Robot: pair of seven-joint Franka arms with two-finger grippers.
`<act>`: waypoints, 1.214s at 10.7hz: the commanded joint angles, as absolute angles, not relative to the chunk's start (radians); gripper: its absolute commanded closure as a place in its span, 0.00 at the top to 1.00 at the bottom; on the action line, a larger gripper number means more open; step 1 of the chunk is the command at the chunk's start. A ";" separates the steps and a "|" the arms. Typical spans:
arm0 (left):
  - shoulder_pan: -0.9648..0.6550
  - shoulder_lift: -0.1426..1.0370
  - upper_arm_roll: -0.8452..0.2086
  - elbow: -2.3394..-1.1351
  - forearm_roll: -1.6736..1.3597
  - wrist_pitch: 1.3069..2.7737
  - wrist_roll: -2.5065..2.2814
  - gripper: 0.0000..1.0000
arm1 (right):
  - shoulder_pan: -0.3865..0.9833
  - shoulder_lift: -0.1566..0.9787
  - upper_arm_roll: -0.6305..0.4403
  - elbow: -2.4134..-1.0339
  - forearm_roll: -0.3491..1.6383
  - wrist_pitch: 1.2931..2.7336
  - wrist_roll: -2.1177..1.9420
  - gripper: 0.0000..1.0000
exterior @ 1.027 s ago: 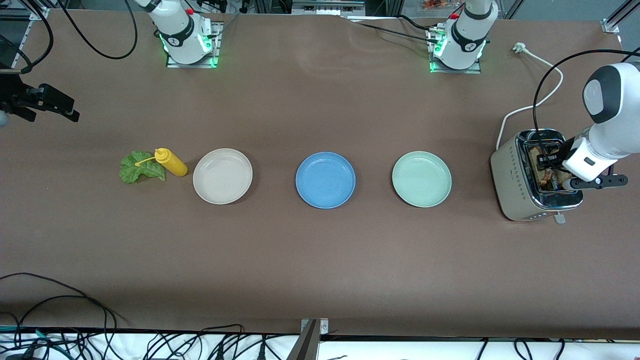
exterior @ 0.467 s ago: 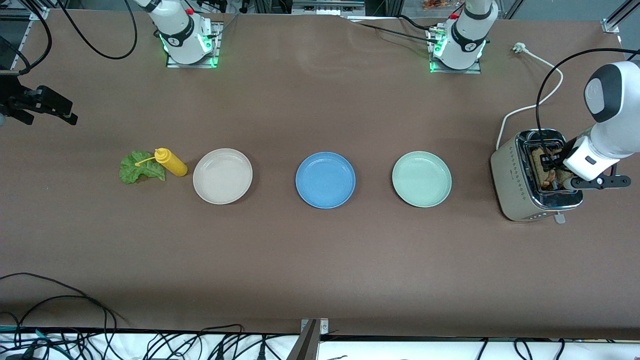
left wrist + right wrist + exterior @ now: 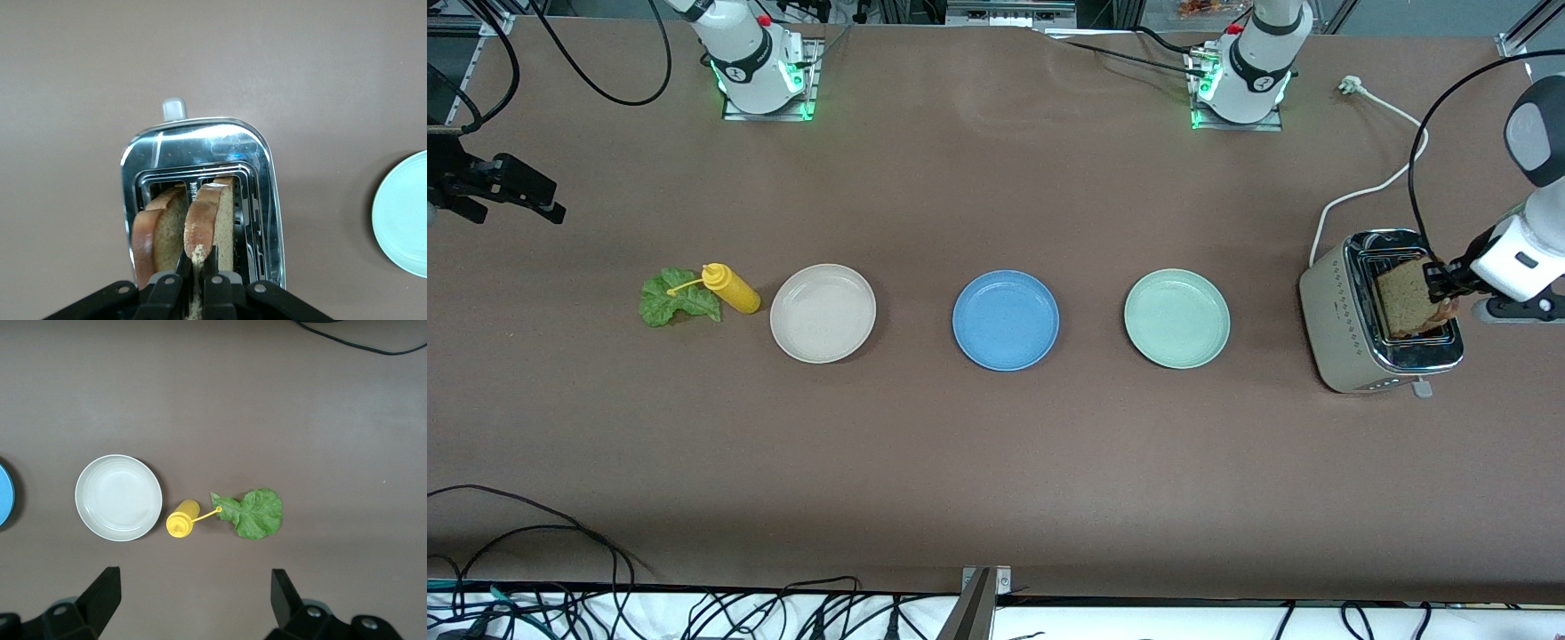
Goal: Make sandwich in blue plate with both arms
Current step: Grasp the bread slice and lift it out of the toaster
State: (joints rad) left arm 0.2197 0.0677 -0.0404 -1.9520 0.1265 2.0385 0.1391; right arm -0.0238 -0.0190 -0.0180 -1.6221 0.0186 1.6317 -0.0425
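My left gripper (image 3: 1439, 283) is shut on a tan bread slice (image 3: 1403, 300) and holds it partly lifted out of the silver toaster (image 3: 1343, 311). In the left wrist view the gripper (image 3: 197, 257) pinches the crust edge of that slice (image 3: 217, 217). A second slice (image 3: 160, 230) stands in the slot beside it. The blue plate (image 3: 1005, 320) lies empty at mid-table. The green lettuce leaf (image 3: 676, 298) lies toward the right arm's end. My right gripper (image 3: 534, 194) waits open and empty high above that end, over bare table (image 3: 193, 587).
A cream-white plate (image 3: 823, 313) and a pale mint plate (image 3: 1176, 318) flank the blue plate. A yellow squeeze bottle (image 3: 731, 287) lies between the lettuce and the cream plate. The toaster's white cord (image 3: 1369, 191) runs toward the left arm's base.
My left gripper has risen from the toaster and drawn the bread slice up out of its slot. The right gripper has barely moved.
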 commanded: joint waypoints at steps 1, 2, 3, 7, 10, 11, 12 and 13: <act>0.227 -0.015 -0.046 -1.928 0.147 1.978 0.166 0.00 | -0.025 -0.014 -0.006 -1.609 0.023 1.647 -0.043 1.00; 0.227 -0.040 -0.048 -1.913 0.147 1.944 0.167 0.00 | -0.023 -0.014 -0.006 -1.609 0.025 1.657 -0.040 1.00; 0.226 -0.066 -0.051 -1.908 0.144 1.930 0.170 0.00 | -0.023 -0.014 -0.006 -1.609 0.023 1.658 -0.040 1.00; 0.222 -0.086 -0.109 -1.913 0.049 1.928 0.170 0.00 | -0.025 -0.012 -0.008 -1.609 0.026 1.664 -0.040 1.00; 0.219 -0.077 -0.211 -1.922 -0.041 1.919 0.163 0.00 | -0.025 -0.012 -0.011 -1.609 0.026 1.666 -0.038 1.00; 0.215 -0.062 -0.241 -1.922 -0.096 1.904 0.157 0.00 | -0.025 -0.012 -0.009 -1.609 0.026 1.667 -0.037 1.00; 0.215 -0.040 -0.288 -1.921 -0.118 1.901 0.156 0.00 | -0.025 -0.012 -0.011 -1.609 0.026 1.683 -0.037 1.00; 0.213 -0.020 -0.354 -1.918 -0.120 1.901 0.152 0.00 | -0.025 -0.012 -0.011 -1.609 0.026 1.686 -0.037 1.00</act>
